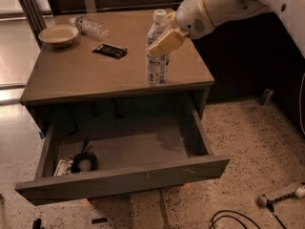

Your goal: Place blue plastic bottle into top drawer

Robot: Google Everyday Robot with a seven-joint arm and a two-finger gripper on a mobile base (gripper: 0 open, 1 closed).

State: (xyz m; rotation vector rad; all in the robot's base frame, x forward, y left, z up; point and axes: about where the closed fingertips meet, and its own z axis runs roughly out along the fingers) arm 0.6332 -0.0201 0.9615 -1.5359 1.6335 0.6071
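The blue plastic bottle (156, 69) is upright near the front right edge of the brown table (81, 75); it is clear, with a white cap and a blue-and-white label. My gripper (162, 41) comes in from the right on the white arm and is shut on the bottle's upper body, one tan finger (167, 42) across its front. The bottle's base is just off the tabletop. Below the table, the top drawer (124, 179) is pulled wide open, its interior visible.
At the table's back left are a tan bowl (58, 35), a smaller clear bottle lying on its side (89, 26) and a black packet (110, 50). A black coiled item (85, 161) lies in the drawer's left corner. Cables (233, 218) and a white object (282, 194) lie on the floor.
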